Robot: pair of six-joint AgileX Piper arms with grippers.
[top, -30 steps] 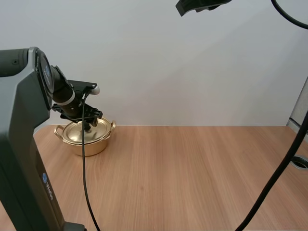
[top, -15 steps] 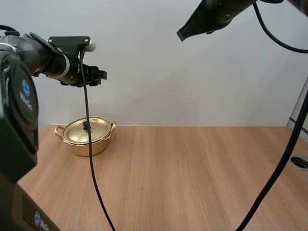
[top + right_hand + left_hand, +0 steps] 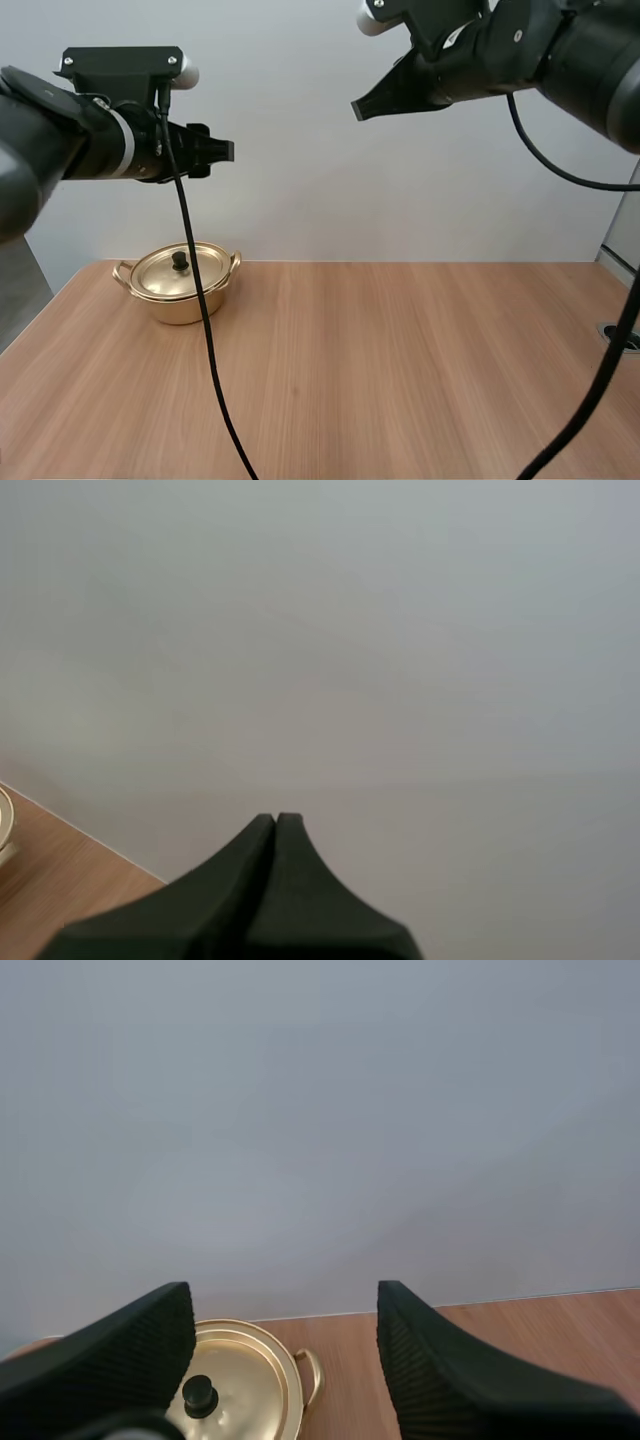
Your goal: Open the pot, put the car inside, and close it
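left gripper (image 3: 284, 1305) hung high over the table (image 3: 400, 360), fingers spread wide | right gripper (image 3: 275, 822) up high too, fingers pressed together | risk imo: long drop onto a tiny black knob (image 3: 180, 261), easy to land off-centre and shove the pot (image 3: 184, 300) | pot was shiny gold, lid (image 3: 165, 276) on, sat at the table's far left

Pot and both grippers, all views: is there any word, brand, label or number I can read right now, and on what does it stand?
None can be read.
The pot and its lid are plain gold metal, with no brand or label.
The left gripper and the right gripper are plain black, with no marking.
The table bears only wood grain.
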